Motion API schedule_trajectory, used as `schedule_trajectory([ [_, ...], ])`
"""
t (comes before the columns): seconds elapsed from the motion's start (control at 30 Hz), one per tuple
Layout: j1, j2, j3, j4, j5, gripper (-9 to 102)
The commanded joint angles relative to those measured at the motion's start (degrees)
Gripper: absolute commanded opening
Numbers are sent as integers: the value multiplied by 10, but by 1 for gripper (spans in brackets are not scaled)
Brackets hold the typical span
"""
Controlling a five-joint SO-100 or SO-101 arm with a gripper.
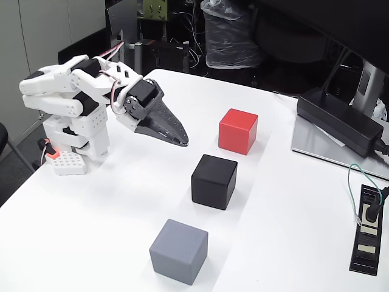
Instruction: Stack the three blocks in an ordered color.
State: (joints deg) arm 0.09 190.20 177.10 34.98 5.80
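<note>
Blocks sit in a slanting row on the white desk [121,201], each apart from its neighbours and none stacked. The red block [238,131] is farthest from the camera, the black block [214,181] lies in the middle, and the grey block [179,251] is nearest, close to the bottom edge of the fixed view. All three rest flat on their faces.

To the left of the row, the pincer [181,140] hangs above the desk with its dark fingers brought together to a point, gripping nothing; its tip aims toward the gap between the red and black blocks, well clear of both. The white arm [73,97] behind it is folded low over its base at the desk's left side.

On the right, a long black power brick [340,121] lies on a grey monitor stand [328,151], and a black power strip [368,231] rests near the desk's right edge.
</note>
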Motion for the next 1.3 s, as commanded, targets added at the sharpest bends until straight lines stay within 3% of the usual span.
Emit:
schedule_trajectory([
  [0.0, 1, 2, -4, 42, -6, -1],
  [0.7, 1, 2, -11, 42, -8, 0],
  [1.03, 8, 1, -7, 48, -8, 24],
  [1.27, 8, 1, -11, 48, -8, 31],
])
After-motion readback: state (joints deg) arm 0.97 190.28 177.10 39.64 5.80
